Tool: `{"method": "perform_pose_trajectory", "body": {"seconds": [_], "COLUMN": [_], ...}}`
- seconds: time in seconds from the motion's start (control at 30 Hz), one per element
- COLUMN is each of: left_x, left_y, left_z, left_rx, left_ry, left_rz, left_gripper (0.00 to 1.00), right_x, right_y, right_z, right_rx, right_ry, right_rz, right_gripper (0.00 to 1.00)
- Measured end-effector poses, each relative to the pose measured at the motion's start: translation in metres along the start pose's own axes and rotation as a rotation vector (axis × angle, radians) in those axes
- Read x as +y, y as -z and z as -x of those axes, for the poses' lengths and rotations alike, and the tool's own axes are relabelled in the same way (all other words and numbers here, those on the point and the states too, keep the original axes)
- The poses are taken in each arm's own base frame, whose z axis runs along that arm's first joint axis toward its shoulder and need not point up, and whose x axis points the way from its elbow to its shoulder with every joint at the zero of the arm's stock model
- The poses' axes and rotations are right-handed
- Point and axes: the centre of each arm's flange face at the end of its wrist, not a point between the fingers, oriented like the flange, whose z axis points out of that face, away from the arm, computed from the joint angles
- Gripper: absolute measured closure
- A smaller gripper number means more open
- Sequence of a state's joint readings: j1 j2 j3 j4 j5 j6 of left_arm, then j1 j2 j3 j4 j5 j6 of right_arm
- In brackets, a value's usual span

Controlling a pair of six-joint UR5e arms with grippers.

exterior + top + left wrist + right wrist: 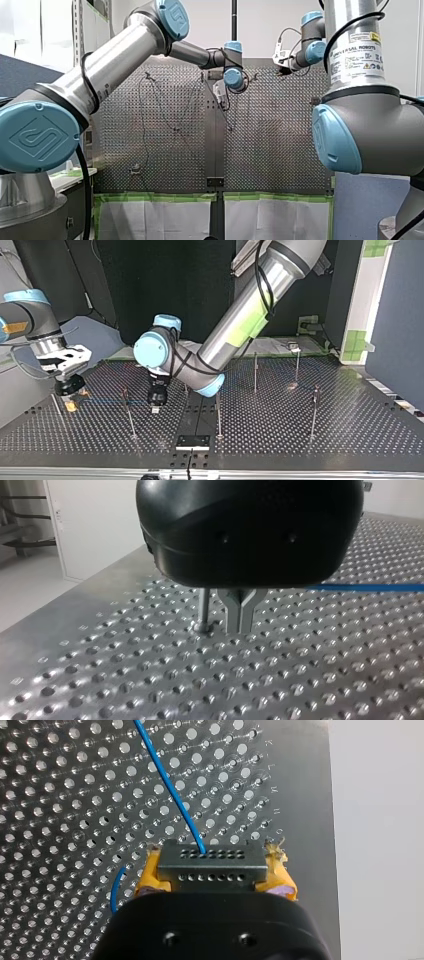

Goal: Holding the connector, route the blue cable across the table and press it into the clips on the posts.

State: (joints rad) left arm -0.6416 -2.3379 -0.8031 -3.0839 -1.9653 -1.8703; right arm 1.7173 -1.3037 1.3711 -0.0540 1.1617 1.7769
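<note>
**Right gripper locked on the connector, blue cable strung out over the table**

Right gripper (pixel 212 876) first: its yellow pads are closed in on the two short ends of the connector (pixel 210 856), a small dark block with two rows of pin holes, held just above the perforated table (pixel 60 820). The blue cable (pixel 167 787) leaves the connector's upper row and runs away ahead of the fingers.

Over to the top view: the cable stretches as a low, nearly straight line from the connector at the view's left towards my left gripper (pixel 157 401), which is down near the table's middle. In the left wrist view its metal fingers (pixel 234 614) are pinched together at the tips, right beside a thin post (pixel 203 611). The gripper body hides whether the cable actually passes between them.

On handling, I'd judge this cable thin, light and limp, so it will sag the instant tension drops. The connector is the one rigid part and the right place to hold. The weak spot looks like the joint where wire meets block, so pull gently and along the wire.

The count: one cable, one connector, two grippers, and five posts showing plainly in the top view.
</note>
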Motion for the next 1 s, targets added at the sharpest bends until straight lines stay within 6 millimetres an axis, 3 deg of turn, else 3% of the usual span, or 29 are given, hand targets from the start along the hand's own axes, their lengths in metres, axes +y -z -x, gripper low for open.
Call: {"method": "perform_pose_trajectory", "body": {"seconds": [0.03, 0.1, 0.13, 0.2, 0.27, 0.7, 1.0], "left_x": [-0.001, -0.003, -0.004, -0.005, -0.005, -0.003, -0.014], "left_y": [0.001, 0.003, 0.004, 0.007, 0.009, 0.024, 0.052], "left_z": [-0.001, -0.002, -0.003, -0.005, -0.008, -0.012, -0.001], "left_rx": [0.004, 0.012, 0.017, 0.029, 0.043, 0.12, 0.181], "left_ry": [-0.001, -0.002, -0.003, -0.004, -0.008, -0.043, -0.065], "left_rz": [-0.002, -0.005, -0.005, -0.004, 0.003, 0.042, -0.001], "left_gripper": [0.74, 0.44, 0.44, 0.05, 0.0, 0.0, 0.0], "right_x": [0.0, 0.0, 0.0, 0.0, 0.0, -0.002, -0.003], "right_y": [0.0, 0.0, 0.0, 0.0, 0.0, 0.0, 0.0], "right_z": [0.0, 0.0, 0.0, 0.0, 0.0, 0.002, 0.002], "right_rx": [0.0, 0.0, 0.0, -0.001, -0.001, -0.005, -0.007], "right_ry": [0.001, 0.001, 0.002, 0.003, 0.003, 0.003, 0.002], "right_rz": [0.0, 0.0, 0.0, 0.0, 0.0, -0.003, -0.006], "right_gripper": [1.0, 1.0, 1.0, 1.0, 1.0, 1.0, 1.0]}}
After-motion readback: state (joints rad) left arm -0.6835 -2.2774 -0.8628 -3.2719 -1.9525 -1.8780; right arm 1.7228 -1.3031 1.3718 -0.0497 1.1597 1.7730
